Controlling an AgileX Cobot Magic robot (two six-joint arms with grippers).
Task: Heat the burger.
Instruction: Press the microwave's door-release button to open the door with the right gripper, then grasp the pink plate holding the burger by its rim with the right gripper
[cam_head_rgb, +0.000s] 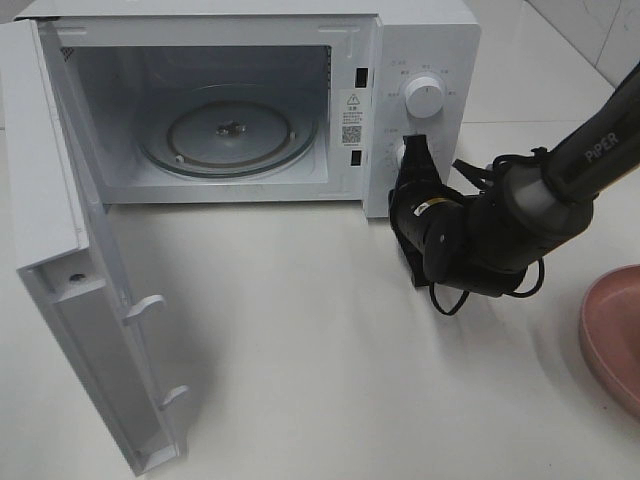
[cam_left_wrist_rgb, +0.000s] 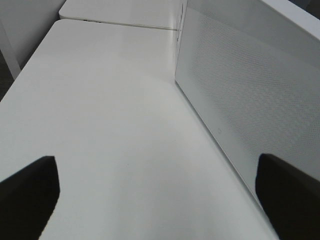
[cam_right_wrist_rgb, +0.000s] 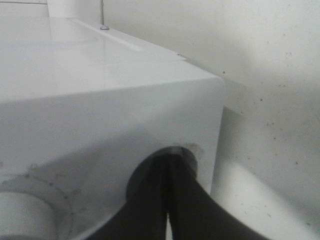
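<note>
Black right hand (cam_head_rgb: 412, 148), fingers together, touches the white microwave (cam_head_rgb: 365, 40)'s control panel (cam_head_rgb: 440, 60)

black right arm (cam_head_rgb: 470, 235) with grey tube, white "piper" lettering, looped black cables (cam_head_rgb: 455, 298), seemingly matte dark fingers (cam_right_wrist_rgb: 150, 200)

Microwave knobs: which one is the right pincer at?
The lower knob; the shut right pincer covers it, while the upper knob stands clear.

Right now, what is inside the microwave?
Only the glass turntable shows inside the microwave; no burger there. The cavity's ceiling is hidden by the casing.
</note>
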